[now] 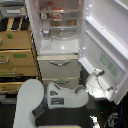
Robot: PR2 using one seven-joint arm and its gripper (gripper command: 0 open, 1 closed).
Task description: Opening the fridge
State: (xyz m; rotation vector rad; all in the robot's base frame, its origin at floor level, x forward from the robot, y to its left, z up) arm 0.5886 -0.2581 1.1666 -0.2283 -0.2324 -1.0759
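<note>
At the exterior view's left, a tan wooden drawer cabinet (17,57), its lowest visible drawer open, with green labels on its fronts. Just beside it, toward the middle, the fridge (57,50): interior open to view, white shelves (59,22) carrying a few small items too blurred to name, and below them two lower drawers (58,67) closed, each with a silver handle. Low in the middle, the robot's white arm (50,97), bending across toward the right. At the exterior view's right, the upper door (102,50) already swung far out, its inner side turned to the camera, with a green patch on it. At the door's lower outer edge, the gripper (96,75), touching or very near that edge; fingers too blurred, so cannot tell whether spread or closed on the edge. By judgement, task nearly finished. For doing this step well: follow the door's arc around the hinge, no straight pull; keep contact light; stop before the hinge limit; keep the elbow away from the lower drawers.
</note>
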